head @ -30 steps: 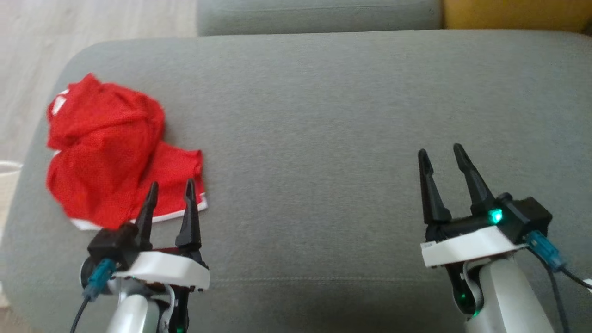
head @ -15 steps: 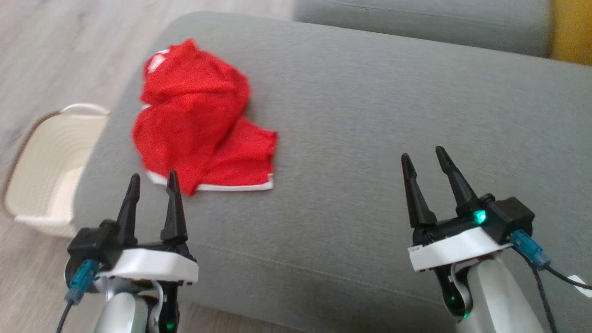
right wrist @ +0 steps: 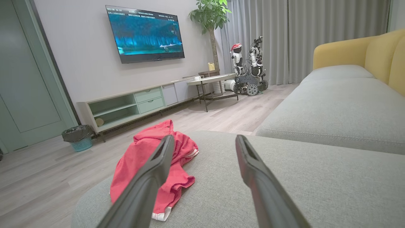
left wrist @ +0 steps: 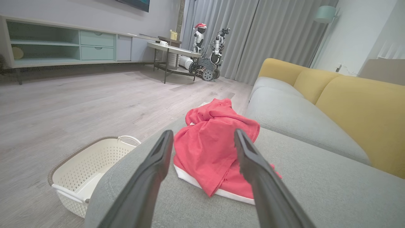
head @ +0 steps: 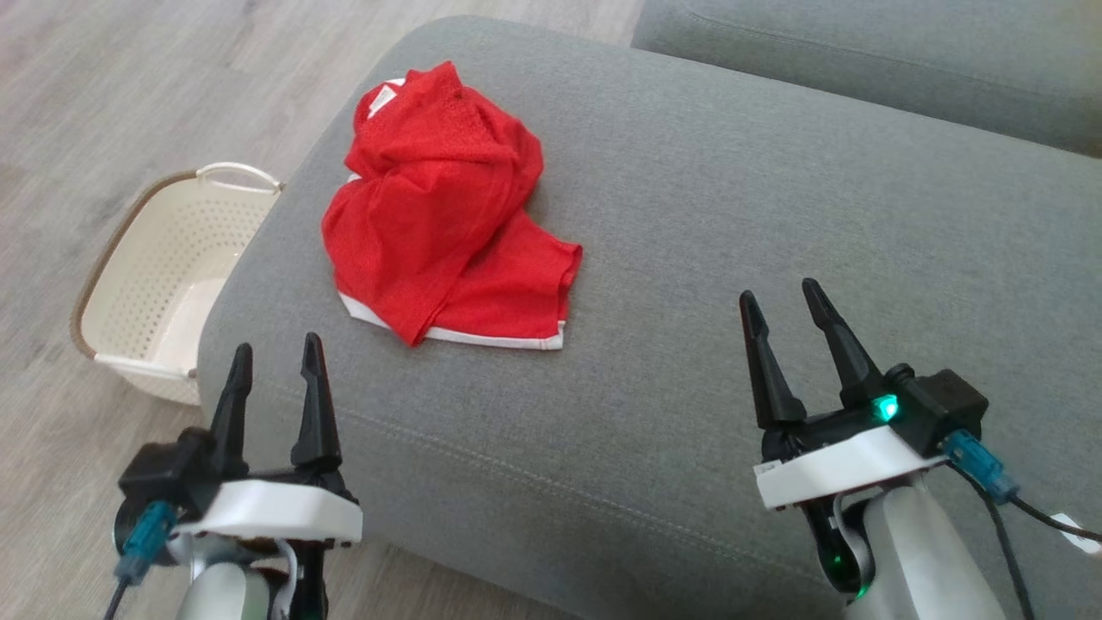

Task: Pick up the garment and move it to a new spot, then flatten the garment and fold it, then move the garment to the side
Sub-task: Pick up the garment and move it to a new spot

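Garment point(head: 448, 207): one piece, red, of fine mesh-like knit with a dotted weave and a narrow white band along the hem; crumpled into a soft heap of overlapping folds, with one flatter panel spread toward the near side. It lies on the left part of the seat cushion point(head: 689, 258), near the far rounded corner. Seat cushion: grey woven upholstery, matte and finely ribbed, broad and flat with rounded edges and a stitched seam along the near side. Second cushion point(head: 861, 69): same grey cloth, set behind the first. Backrest point(left wrist: 357, 107): mustard-yellow fabric, plump and rounded. Basket point(head: 138, 284): cream plastic with perforated walls, rounded corners, a brown rim and a loop handle; it stands on the floor point(head: 103, 86) just beside the cushion's left edge. Floor: pale wood-grain planks. Left gripper point(head: 276, 343): two long, dark, tapering fingers on a white and black base, spread apart and holding nothing, poised at the cushion's near-left edge, short of the garment, which the left wrist view shows beyond and between the fingers. Right gripper point(head: 779, 289): same build with a green light on its body, fingers spread apart and empty, over the right part of the cushion, well apart from the garment.
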{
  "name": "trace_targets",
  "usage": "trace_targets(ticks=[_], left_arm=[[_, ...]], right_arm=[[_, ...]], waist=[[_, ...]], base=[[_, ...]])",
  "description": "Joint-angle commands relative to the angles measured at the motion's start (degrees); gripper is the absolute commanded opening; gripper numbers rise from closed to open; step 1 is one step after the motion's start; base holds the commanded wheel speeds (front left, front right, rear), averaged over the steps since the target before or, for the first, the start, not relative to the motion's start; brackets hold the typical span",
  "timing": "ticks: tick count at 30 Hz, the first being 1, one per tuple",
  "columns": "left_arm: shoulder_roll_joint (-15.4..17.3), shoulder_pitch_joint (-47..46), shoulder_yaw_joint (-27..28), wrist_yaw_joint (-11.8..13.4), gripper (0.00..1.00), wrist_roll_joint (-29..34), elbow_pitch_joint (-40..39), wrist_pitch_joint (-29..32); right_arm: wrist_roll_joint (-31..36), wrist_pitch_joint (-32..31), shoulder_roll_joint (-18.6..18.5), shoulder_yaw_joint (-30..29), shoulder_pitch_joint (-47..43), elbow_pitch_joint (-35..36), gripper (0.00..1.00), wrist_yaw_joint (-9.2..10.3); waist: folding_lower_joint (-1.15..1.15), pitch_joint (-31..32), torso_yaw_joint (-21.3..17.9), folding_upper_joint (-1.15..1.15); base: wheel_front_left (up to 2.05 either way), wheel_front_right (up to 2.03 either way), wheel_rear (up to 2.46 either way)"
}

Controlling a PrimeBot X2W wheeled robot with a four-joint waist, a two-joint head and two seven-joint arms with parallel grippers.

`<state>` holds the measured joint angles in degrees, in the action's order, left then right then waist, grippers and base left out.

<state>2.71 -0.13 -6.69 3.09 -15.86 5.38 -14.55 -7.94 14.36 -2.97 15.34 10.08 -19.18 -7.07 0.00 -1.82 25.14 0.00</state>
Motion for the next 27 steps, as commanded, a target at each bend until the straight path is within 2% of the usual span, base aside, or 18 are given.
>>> trace_targets(ticks=[1, 8, 15, 19, 27], left_arm=[[0.2, -1.7, 2.0, 0.1, 1.0, 0.3, -2.5, -0.4], [0.2, -3.4, 3.6, -0.8, 1.0, 0.6, -2.5, -0.4], [1.0, -10.2, 7.0, -4.8, 1.0, 0.6, 2.0, -0.4], [2.6, -16.0, 9.0, -6.0, 1.0, -1.5, 7.0, 0.3], [8.7, -29.0, 10.8, -7.4, 1.0, -3.8, 17.5, 7.2]], right_arm=[[-0.6, 0.6, 0.1, 1.5, 1.1, 1.6, 1.0, -0.42], [-0.1, 0.6, 0.1, -0.2, 1.3, 3.0, 1.0, -0.42], [2.6, -0.9, 0.1, -5.1, 1.5, 7.6, 1.0, -0.42], [4.0, -2.3, 0.1, -6.8, 2.1, 11.2, 1.0, -0.42], [5.1, -3.7, 0.1, -8.3, 3.0, 15.9, 1.0, -0.42]], waist=[[0.0, -0.1, -0.5, 0.0], [0.0, -2.4, -3.5, 0.0], [0.0, -8.5, -7.7, 0.0], [0.0, -13.0, -11.0, 0.0], [0.0, -19.8, -15.8, 0.0]], base=[[0.0, 0.0, 0.0], [0.0, 0.0, 0.0], [0.0, 0.0, 0.0], [0.0, 0.0, 0.0], [0.0, 0.0, 0.0]])
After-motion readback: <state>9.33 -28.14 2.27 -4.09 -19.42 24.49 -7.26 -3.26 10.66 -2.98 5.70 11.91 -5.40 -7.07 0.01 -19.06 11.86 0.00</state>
